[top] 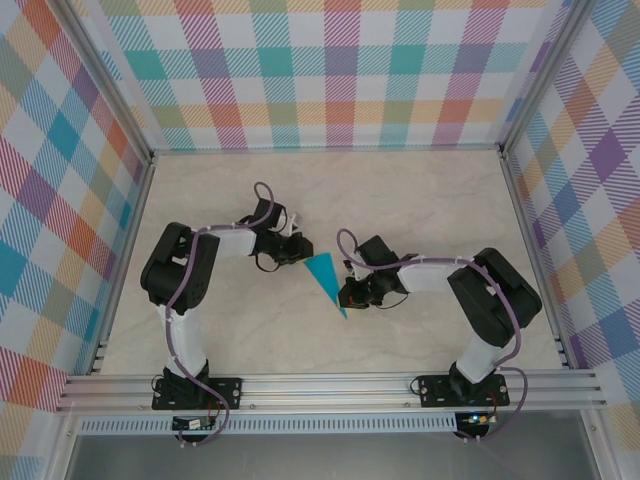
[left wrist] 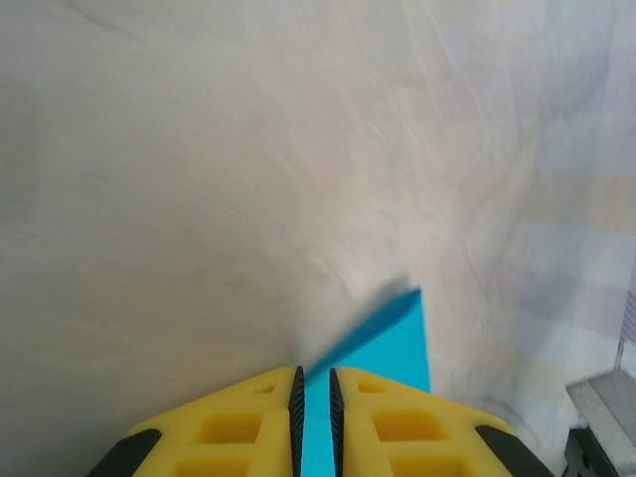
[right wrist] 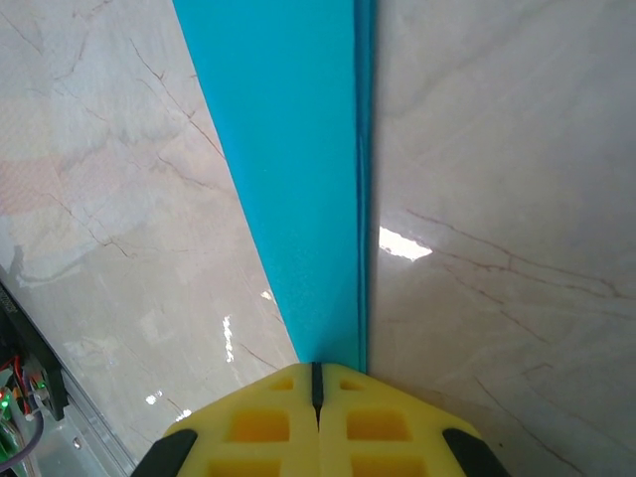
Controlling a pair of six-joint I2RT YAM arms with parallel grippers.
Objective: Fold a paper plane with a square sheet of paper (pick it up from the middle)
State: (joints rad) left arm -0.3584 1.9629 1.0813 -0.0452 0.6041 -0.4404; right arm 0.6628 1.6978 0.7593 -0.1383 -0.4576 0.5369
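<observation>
The paper plane (top: 325, 279) is a long, thin teal shape with a sharp tip. It sits in the middle of the pale counter (top: 420, 190), between the two arms. Its wide end points far and left, and its tip points near and right.

The left end effector (top: 297, 251) is at the wide end. In the left wrist view its yellow fingers (left wrist: 383, 427) are almost closed, and the teal paper plane (left wrist: 388, 343) shows in the thin gap.

The right end effector (top: 352, 291) is near the tip. In the right wrist view its yellow fingers (right wrist: 383, 422) are pressed tight together on the paper plane (right wrist: 298, 149), which has a folded strip along its right edge.
</observation>
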